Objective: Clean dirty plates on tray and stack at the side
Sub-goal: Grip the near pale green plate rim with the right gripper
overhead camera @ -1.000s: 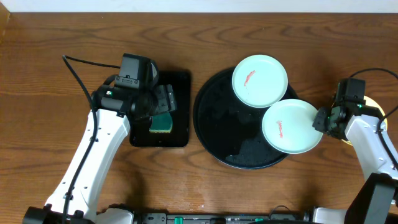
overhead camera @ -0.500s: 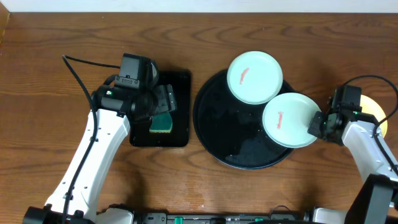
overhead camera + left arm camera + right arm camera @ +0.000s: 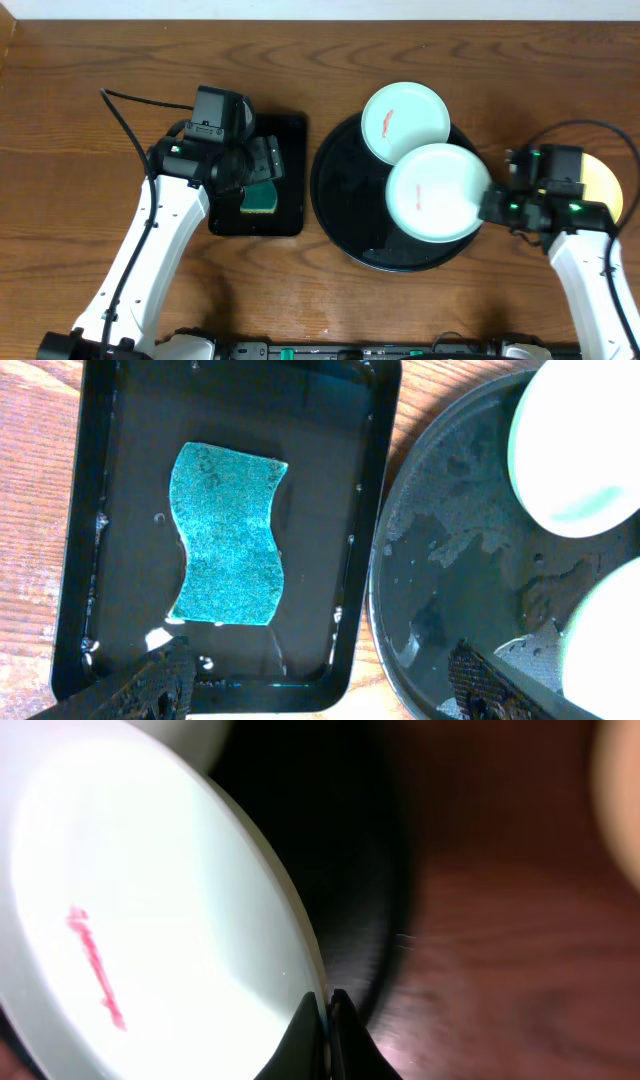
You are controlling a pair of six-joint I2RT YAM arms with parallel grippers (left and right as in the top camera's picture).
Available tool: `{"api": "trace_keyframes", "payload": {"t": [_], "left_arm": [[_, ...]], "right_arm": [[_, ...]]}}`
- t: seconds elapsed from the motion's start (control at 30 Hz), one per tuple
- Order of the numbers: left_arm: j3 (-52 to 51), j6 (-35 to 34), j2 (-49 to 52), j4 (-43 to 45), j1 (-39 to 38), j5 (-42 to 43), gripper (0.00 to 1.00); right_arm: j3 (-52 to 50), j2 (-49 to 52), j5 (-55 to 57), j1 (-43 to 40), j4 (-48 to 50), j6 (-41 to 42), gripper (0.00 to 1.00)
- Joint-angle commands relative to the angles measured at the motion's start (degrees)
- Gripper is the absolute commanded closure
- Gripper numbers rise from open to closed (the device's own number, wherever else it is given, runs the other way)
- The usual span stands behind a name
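Note:
My right gripper (image 3: 487, 207) (image 3: 327, 1010) is shut on the right rim of a mint-white plate (image 3: 436, 192) (image 3: 150, 920) with a red smear (image 3: 95, 965), held over the round black tray (image 3: 335, 190). A second smeared mint plate (image 3: 404, 122) rests on the tray's far edge, partly under the held one. A pale yellow plate (image 3: 600, 183) lies on the table at the far right, partly hidden by the right arm. My left gripper (image 3: 262, 165) (image 3: 320, 685) stands open above the small rectangular tray (image 3: 385, 460), with nothing between its fingers.
A teal sponge (image 3: 228, 532) (image 3: 262, 197) lies among a few water drops in the rectangular tray (image 3: 285, 130), left of the round tray (image 3: 450, 510). The round tray's floor is wet. A black cable (image 3: 125, 115) runs over the table at the left.
My right gripper closed on the near plate's rim and moved it left over the tray. The far plate shifted a little left. The left arm stayed still.

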Motion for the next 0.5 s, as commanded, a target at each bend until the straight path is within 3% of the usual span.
{"api": "trace_keyframes", "payload": {"t": [0.0,0.33,0.43,0.47], "left_arm": [[1.53,0.98,-0.04,-0.17,0.24,0.46,0.18],[1.53,0.98,-0.04,-0.17,0.24,0.46,0.18],[1.53,0.98,-0.04,-0.17,0.24,0.46,0.18],[1.53,0.98,-0.04,-0.17,0.24,0.46,0.18]], "right_arm": [[-1.92,1.53,-1.31,5.01,1.44,1.92,0.99],[-7.67,10.21,3.89,15.89,10.12,13.44,0.98],[-7.3,10.08,7.15,15.89,13.4,11.43,0.68],[-6.75,9.9,7.37,15.74,14.05,10.16,0.65]]}}
